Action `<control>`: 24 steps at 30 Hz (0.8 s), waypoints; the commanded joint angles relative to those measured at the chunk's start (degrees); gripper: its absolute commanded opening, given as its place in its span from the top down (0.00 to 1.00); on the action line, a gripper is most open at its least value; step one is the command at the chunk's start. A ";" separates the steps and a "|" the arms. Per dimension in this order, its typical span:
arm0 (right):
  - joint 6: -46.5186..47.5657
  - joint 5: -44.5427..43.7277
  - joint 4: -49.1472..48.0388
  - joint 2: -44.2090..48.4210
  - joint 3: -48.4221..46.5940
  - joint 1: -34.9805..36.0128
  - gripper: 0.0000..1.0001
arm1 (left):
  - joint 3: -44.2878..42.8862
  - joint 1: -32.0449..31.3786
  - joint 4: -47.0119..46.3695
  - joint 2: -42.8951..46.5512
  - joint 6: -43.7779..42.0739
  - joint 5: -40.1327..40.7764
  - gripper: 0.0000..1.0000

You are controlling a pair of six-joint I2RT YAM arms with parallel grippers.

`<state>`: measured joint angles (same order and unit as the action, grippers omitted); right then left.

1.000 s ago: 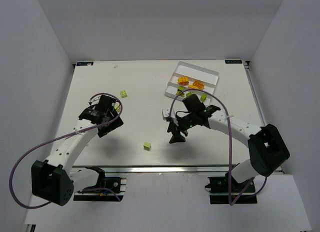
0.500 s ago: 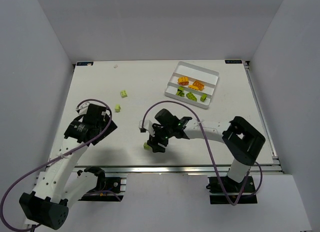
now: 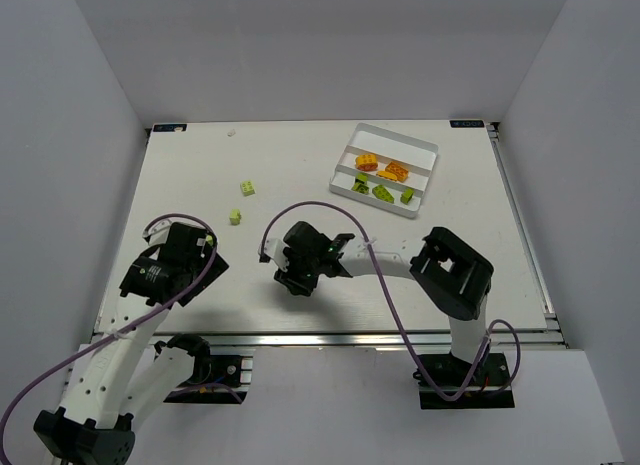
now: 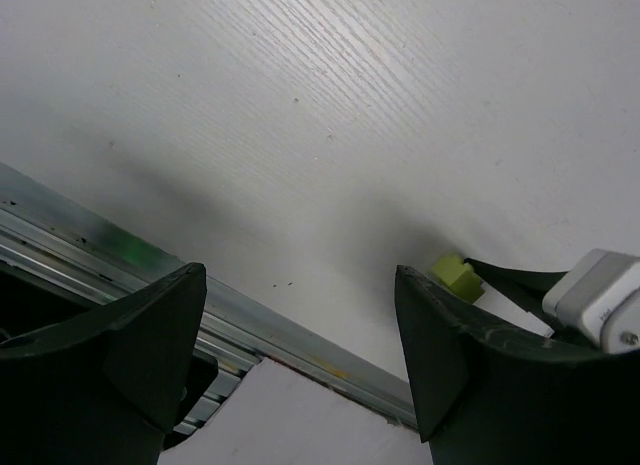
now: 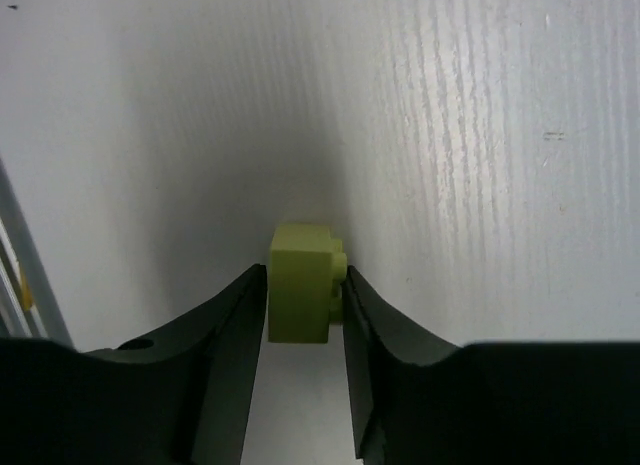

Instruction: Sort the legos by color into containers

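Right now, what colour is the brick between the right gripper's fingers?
Lime green. The brick shows best in the right wrist view.

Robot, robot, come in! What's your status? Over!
Left jaws open, empty. Right jaws shut on small lime-green plastic brick. Path to white plastic tray looks open.

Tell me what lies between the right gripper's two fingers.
A lime-green brick sits between the fingers of the right gripper, which press against its two sides. The right wrist view shows this; in the top view the gripper hides it.
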<state>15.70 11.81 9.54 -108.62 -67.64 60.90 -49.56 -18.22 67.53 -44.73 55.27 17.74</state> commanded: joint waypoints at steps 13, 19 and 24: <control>-0.32 -1.70 3.72 9.57 -6.88 -16.30 1.00 | 2.10 0.20 -6.07 -3.60 0.55 1.07 0.14; 0.20 -2.67 10.40 -0.35 -26.20 -33.73 1.00 | 1.84 0.20 -10.83 -9.93 -1.83 0.19 0.13; -1.64 -5.56 15.86 -13.36 -44.39 -44.72 1.00 | 0.70 0.20 -11.80 -12.48 -3.06 -0.07 0.13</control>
<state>15.29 8.58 19.25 -116.33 -105.62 18.87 -47.29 -18.22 57.80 -57.06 53.52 17.69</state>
